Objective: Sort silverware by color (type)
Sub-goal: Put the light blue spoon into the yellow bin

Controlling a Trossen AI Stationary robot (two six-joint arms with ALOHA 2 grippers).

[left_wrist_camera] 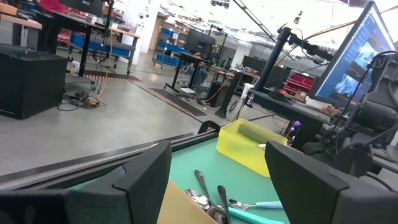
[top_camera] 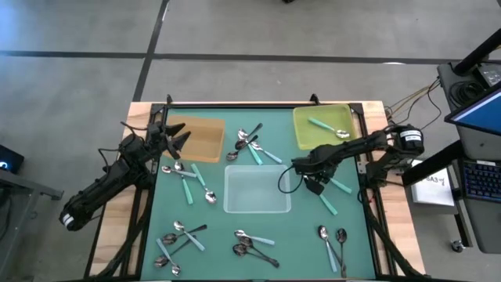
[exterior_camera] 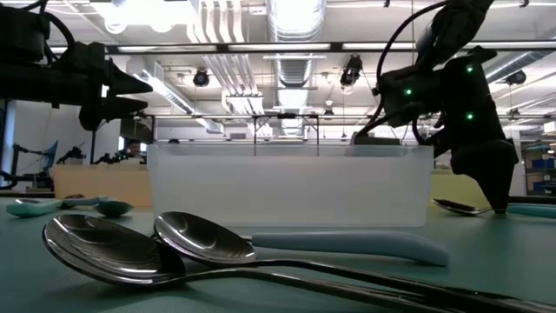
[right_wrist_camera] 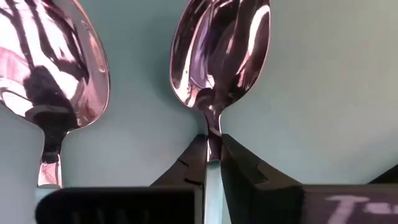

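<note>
Small spoons lie in clusters on the green mat: dark metal ones and silver-bowled ones with teal handles. My right gripper (top_camera: 315,186) is down at the mat right of the clear tray, shut on a teal-handled spoon (right_wrist_camera: 217,56). A second spoon (right_wrist_camera: 53,68) lies beside it. In the low view the right gripper (exterior_camera: 499,205) reaches the mat beside a spoon bowl (exterior_camera: 460,207). My left gripper (top_camera: 177,141) hovers open over the brown tray (top_camera: 202,141); its fingers (left_wrist_camera: 146,177) stand wide apart and hold nothing. My right gripper pinches the spoon's neck (right_wrist_camera: 213,140), where the silver bowl meets the teal handle, between its two fingers (right_wrist_camera: 239,171). The fingers come from above, pointing down. The bowl points away from the gripper, and the spoon seems to lie flat on the mat.
The clear tray (top_camera: 232,192) sits mid-table. A yellow-green tray (top_camera: 307,139) at the far right holds one teal-handled spoon (top_camera: 325,127). Spoon clusters lie near the far middle (top_camera: 250,145), left of the clear tray (top_camera: 189,180), and along the near edge (top_camera: 178,239), (top_camera: 254,244), (top_camera: 333,243).
</note>
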